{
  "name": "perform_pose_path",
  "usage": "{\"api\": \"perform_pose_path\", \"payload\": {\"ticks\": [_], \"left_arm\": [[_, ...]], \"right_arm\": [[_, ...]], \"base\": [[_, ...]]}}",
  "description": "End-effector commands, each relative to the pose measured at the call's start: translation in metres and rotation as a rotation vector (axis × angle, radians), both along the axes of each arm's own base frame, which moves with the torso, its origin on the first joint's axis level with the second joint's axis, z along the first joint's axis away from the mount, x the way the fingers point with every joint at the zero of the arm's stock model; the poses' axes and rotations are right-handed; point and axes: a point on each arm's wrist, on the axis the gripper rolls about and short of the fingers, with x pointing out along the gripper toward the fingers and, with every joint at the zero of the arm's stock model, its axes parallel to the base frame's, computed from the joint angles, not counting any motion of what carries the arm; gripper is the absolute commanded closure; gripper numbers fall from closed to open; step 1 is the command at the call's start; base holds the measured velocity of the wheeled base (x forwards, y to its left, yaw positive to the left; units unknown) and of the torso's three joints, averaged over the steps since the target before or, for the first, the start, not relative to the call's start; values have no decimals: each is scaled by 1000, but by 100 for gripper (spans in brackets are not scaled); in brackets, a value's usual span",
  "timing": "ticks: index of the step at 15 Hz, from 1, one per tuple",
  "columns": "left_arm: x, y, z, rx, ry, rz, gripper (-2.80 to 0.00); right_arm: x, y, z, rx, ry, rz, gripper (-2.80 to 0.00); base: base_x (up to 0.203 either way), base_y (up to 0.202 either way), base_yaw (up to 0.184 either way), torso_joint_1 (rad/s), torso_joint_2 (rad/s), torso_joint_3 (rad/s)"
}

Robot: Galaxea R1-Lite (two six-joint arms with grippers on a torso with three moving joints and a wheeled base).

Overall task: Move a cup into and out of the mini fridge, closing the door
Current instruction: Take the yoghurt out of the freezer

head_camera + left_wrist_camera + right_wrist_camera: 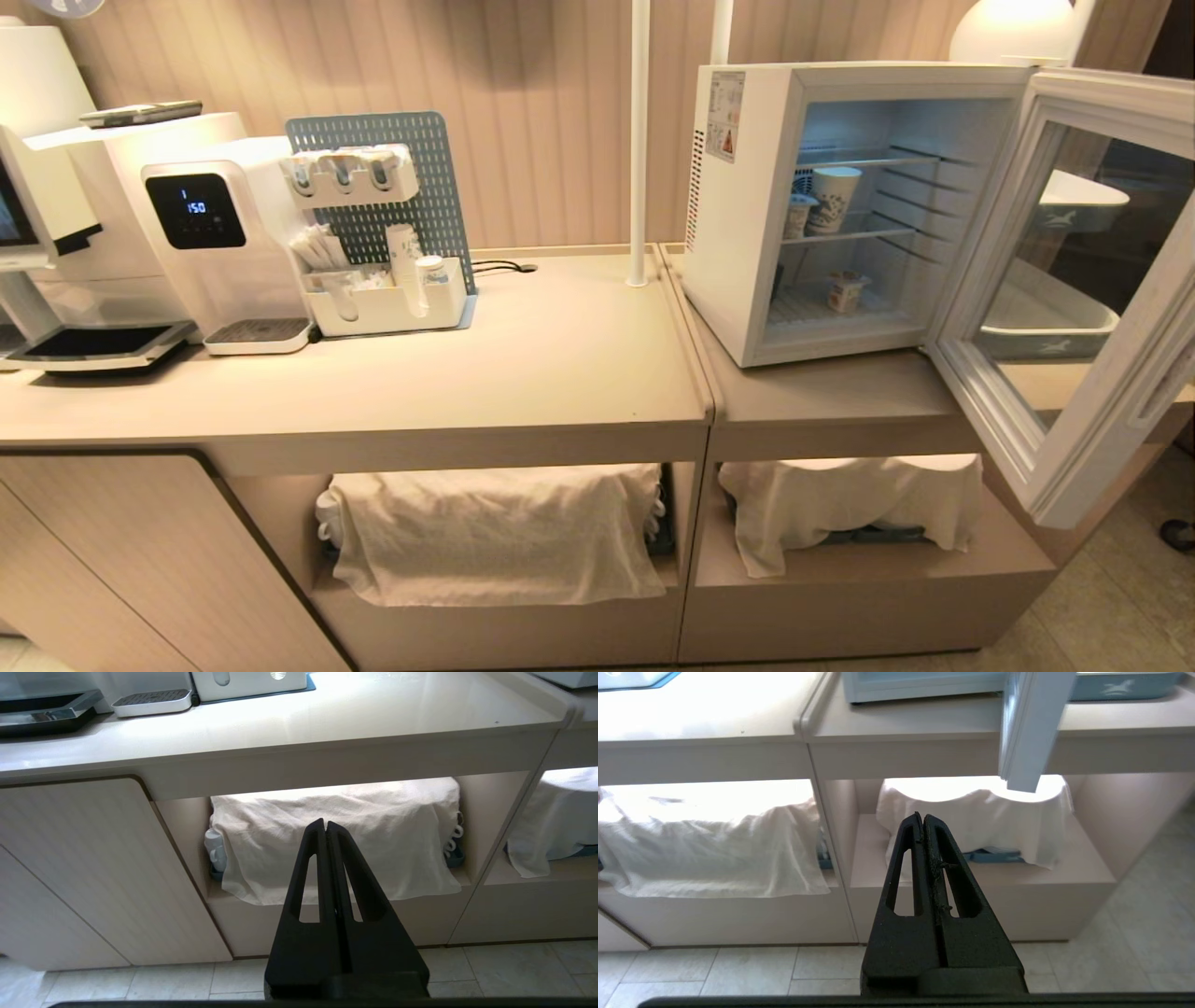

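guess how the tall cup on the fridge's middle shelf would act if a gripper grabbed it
The tall cup looks like thin paper, so probably light and easy to crush. It stands upright on a wire shelf and is taller than wide, so a sideways nudge may tip it. A smaller cup close beside it could get knocked.

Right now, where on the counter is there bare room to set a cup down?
Bare counter lies between the white organiser tray and the mini fridge. The far left is crowded by the water dispenser; the open door overhangs the right end.
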Motion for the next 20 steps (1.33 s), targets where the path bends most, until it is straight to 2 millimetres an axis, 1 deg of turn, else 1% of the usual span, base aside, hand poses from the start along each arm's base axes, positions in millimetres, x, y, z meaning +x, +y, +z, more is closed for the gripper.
{"api": "perform_pose_path", "payload": {"ticks": [1,8,20], "left_arm": [[0,0,0,2,1,1,0],[0,0,0,-34,-5,4,0],[0,0,0,-26,-5,4,0]], "right_arm": [[0,0,0,-1,1,0,0],[0,0,0,-1,1,0,0],[0,0,0,-1,1,0,0]], "base": [[0,0,0,0,0,0],[0,0,0,0,0,0],[0,0,0,0,0,0]]}}
